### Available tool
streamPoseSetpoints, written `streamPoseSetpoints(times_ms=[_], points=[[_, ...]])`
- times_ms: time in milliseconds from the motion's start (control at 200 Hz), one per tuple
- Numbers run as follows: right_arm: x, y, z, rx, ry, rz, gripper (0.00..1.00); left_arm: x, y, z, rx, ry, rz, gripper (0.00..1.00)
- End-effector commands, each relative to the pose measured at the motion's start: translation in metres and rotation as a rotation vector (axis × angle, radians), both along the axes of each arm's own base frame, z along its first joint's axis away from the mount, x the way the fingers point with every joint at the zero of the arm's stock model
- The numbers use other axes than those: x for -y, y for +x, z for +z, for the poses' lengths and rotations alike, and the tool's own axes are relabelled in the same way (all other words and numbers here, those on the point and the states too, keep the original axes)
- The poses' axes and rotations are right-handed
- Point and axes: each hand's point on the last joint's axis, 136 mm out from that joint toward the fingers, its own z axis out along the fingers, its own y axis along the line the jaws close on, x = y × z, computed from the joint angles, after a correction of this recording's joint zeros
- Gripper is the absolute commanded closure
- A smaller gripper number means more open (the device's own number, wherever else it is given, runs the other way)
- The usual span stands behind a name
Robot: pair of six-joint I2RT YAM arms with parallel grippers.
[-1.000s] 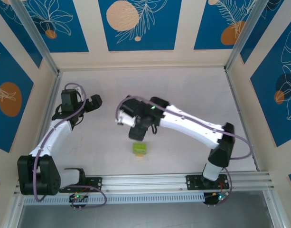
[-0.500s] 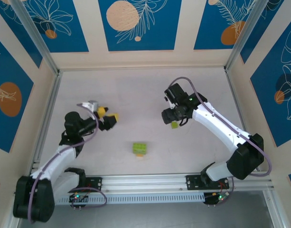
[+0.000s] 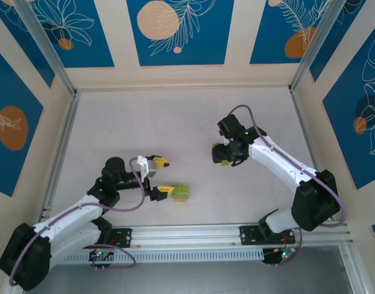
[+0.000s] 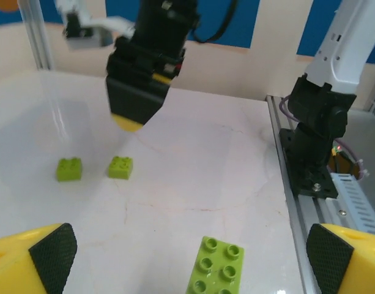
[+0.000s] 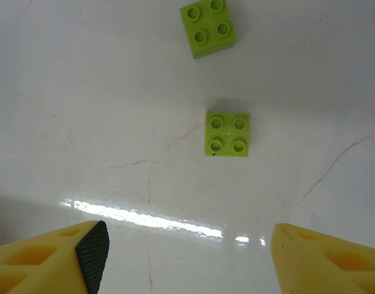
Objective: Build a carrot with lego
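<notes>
left claw (image 3: 162, 177) wide apart, empty, low over the surface (image 3: 175, 122). carrot (image 3: 180, 192) sits on the surface just ahead of its fingertips. right claw (image 3: 222, 154) apart, empty, above two loose green bricks (image 5: 227, 133), well apart from the carrot.

The tabletop (image 3: 175, 122) is white and shiny, with thin crack lines in it. One small green brick (image 5: 227, 134) lies flat with its bumps up, and another small green brick (image 5: 208, 27) lies near it, not touching. A longer green brick (image 4: 215, 272) lies well apart from them, bumps up
</notes>
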Motion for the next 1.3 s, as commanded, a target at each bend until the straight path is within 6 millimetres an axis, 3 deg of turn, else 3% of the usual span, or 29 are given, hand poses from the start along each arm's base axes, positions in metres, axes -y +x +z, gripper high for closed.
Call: streamPoseSetpoints(times_ms=[0, 95, 225, 490, 700, 800, 950, 1295], points=[[-0.009, -0.005, 0.008, 0.04, 0.074, -0.012, 0.29, -0.009, 0.019, 0.009, 0.095, -0.006, 0.149, 0.01], [-0.01, -0.011, 0.005, 0.047, 0.096, -0.017, 0.29, -0.001, 0.014, 0.006, 0.01, -0.066, 0.104, 0.01], [-0.008, -0.016, 0.0, 0.033, 0.076, -0.017, 0.3, 0.02, 0.012, -0.021, -0.087, 0.005, 0.035, 0.01], [-0.004, -0.018, 0.004, 0.031, -0.01, -0.033, 0.3, 0.042, 0.02, -0.058, -0.032, 0.101, -0.011, 0.01], [0.001, -0.016, 0.006, 0.022, -0.058, -0.067, 0.3, 0.04, 0.005, -0.057, 0.014, 0.096, -0.076, 0.05], [-0.002, -0.012, 0.001, 0.003, -0.068, -0.067, 0.3, 0.038, 0.001, -0.073, -0.005, 0.107, -0.09, 0.13], [-0.009, -0.004, -0.012, -0.037, -0.111, -0.046, 0.3, 0.039, -0.011, -0.09, -0.047, 0.108, -0.147, 0.11], [-0.014, 0.003, -0.015, -0.039, -0.124, -0.053, 0.3, 0.038, -0.014, -0.09, -0.013, 0.113, -0.159, 0.15]])
